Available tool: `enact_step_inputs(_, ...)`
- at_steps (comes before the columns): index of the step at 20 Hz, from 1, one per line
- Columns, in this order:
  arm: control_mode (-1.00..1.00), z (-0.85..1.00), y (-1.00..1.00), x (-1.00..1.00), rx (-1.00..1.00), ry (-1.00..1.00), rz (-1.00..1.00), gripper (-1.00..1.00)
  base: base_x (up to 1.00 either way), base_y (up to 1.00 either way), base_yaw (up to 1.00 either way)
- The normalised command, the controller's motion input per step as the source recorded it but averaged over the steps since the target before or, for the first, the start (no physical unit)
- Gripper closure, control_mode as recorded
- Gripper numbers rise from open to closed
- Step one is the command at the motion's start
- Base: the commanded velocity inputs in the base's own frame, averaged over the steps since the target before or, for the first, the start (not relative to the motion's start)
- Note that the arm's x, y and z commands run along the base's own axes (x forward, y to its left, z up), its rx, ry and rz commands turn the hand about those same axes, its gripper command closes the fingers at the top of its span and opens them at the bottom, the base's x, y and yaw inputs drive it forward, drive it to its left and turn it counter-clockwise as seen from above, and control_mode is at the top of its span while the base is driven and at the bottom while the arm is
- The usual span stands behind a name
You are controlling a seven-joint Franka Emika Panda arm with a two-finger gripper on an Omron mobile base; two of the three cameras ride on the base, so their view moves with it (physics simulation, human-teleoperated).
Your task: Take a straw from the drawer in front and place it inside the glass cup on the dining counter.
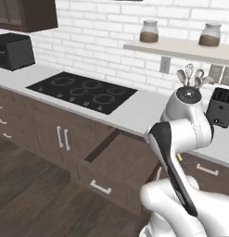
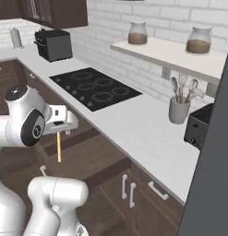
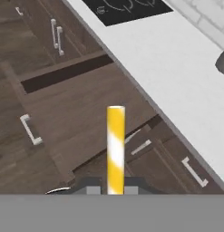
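Observation:
My gripper (image 3: 114, 189) is shut on the straw (image 3: 115, 145), a yellow stick with pale bands that stands straight up from between the finger tips. In the right base view the straw (image 2: 58, 148) hangs down from the gripper (image 2: 59, 131) over the pulled-out drawer (image 2: 90, 159). In the left base view only a yellow bit of the straw (image 1: 179, 157) peeks out behind my arm, beside the open drawer (image 1: 125, 159). The drawer (image 3: 81, 108) lies below the hand, its silver handle to the left. The glass cup and the dining counter are out of view.
A black hob (image 1: 83, 90) is set in the pale worktop (image 1: 139, 113). A grey utensil holder (image 2: 178, 110) and a black toaster (image 2: 201, 126) stand at the back right. Two jars sit on the wall shelf (image 2: 180, 55). A black appliance (image 1: 14, 51) stands far left.

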Motion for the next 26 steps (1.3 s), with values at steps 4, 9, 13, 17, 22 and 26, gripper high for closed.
enact_step_inputs(4,1.0,0.0,0.0,0.0,0.0,0.0,0.0,1.0,-1.0,0.57,0.27)
enact_step_inputs(9,1.0,0.0,0.0,0.0,0.0,0.0,0.0,1.0,-1.0,-0.08,0.47)
enact_step_inputs(13,1.0,0.0,0.0,0.0,0.0,0.0,0.0,1.0,-1.0,-0.56,0.54)
enact_step_inputs(17,1.0,0.0,0.0,0.0,0.0,0.0,0.0,1.0,-1.0,-0.67,0.53)
enact_step_inputs(22,1.0,0.0,0.0,0.0,0.0,0.0,0.0,1.0,-1.0,-0.57,0.42)
enact_step_inputs(26,1.0,0.0,0.0,0.0,0.0,0.0,0.0,1.0,-1.0,-0.42,0.33)
